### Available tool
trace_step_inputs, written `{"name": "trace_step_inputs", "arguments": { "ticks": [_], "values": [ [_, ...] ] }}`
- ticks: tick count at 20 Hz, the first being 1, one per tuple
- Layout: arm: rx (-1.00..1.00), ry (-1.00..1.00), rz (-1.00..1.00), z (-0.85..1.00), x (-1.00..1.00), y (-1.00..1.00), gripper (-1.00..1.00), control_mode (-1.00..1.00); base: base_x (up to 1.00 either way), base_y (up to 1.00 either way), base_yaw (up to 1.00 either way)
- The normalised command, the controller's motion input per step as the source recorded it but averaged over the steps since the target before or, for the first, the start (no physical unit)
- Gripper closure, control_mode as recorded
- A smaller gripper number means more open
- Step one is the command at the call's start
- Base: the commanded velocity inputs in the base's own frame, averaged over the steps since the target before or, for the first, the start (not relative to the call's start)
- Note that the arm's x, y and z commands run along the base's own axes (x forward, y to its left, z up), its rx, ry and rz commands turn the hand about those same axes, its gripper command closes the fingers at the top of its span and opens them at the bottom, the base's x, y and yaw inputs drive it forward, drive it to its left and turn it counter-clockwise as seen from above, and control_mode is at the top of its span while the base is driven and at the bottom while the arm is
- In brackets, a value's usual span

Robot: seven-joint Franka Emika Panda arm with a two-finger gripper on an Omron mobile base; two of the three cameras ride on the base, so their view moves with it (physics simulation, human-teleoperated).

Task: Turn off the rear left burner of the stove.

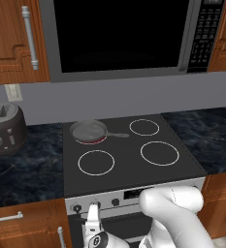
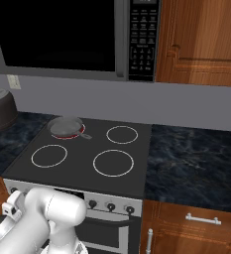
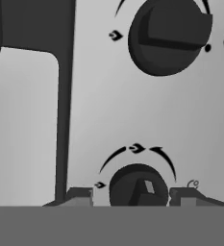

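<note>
Gripper: gripper [image 3: 131, 196] pressed up to the stove's [image 1: 134, 177] silver front panel, fingertips [image 3: 80, 195] spread either side of a dark knob [image 3: 137, 186], which sits between them; contact with it cannot be told.
Second knob: another knob [image 3: 168, 36] further along the panel.
Toaster: dark toaster [image 1: 3, 128] on the left counter.
Rear left burner: rear left burner [image 1: 96, 141] glows red under a frying pan [image 1: 89, 130].
Room: microwave [image 1: 121, 36] above, wooden cabinets [image 2: 201, 42] on both sides.
</note>
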Motion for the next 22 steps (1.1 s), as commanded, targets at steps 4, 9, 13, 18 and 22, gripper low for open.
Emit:
{"name": "trace_step_inputs", "arguments": {
  "ticks": [4, 9, 13, 18, 22],
  "values": [
    [-0.04, 0.00, 0.00, 0.31, 0.09, 0.00, 1.00, -1.00, 0.00, 0.00, 0.00],
    [-0.04, 0.00, 0.00, 0.37, 0.03, 0.00, 1.00, -1.00, 0.00, 0.00, 0.00],
    [-0.02, 0.00, 0.00, 0.41, 0.00, 0.00, 1.00, -1.00, 0.00, 0.00, 0.00],
    [0.00, -0.02, 0.00, 0.23, 0.00, 0.00, 1.00, -1.00, 0.00, 0.00, 0.00],
    [0.00, -0.08, 0.00, 0.13, 0.00, 0.00, 1.00, -1.00, 0.00, 0.00, 0.00]
  ]
}}
